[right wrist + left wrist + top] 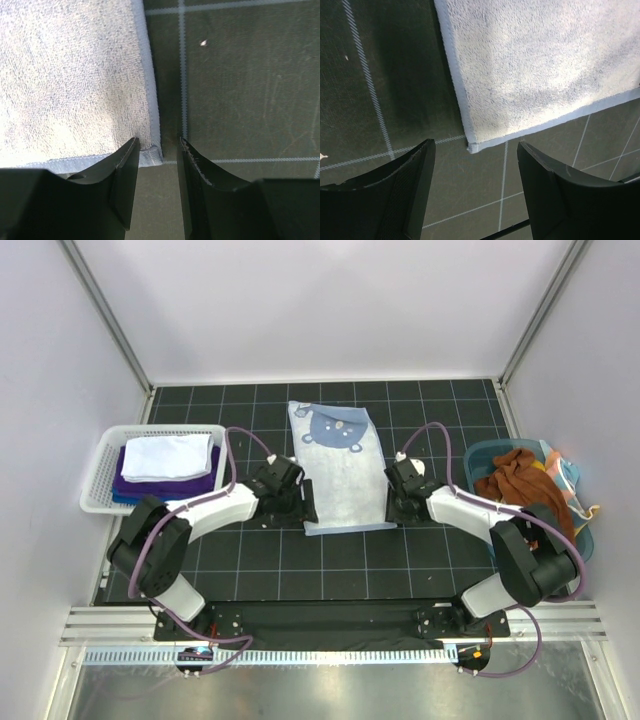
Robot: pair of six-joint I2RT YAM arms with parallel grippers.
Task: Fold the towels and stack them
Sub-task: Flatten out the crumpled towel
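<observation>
A white towel with a blue bear face [340, 468] lies flat on the black gridded mat. My left gripper [305, 502] is open at the towel's near left corner [472, 146], which lies just ahead of the jaws, untouched. My right gripper [392, 508] is open at the near right corner [152, 154], with that corner between the fingertips. White and purple folded towels [168, 468] are stacked in the white basket [98, 468]. Rust brown towel [515, 478] and others sit in the teal tub [478, 455].
The basket stands at the left edge of the mat, the tub at the right edge. White enclosure walls ring the mat. A metal rail [330, 625] runs along the near edge by the arm bases.
</observation>
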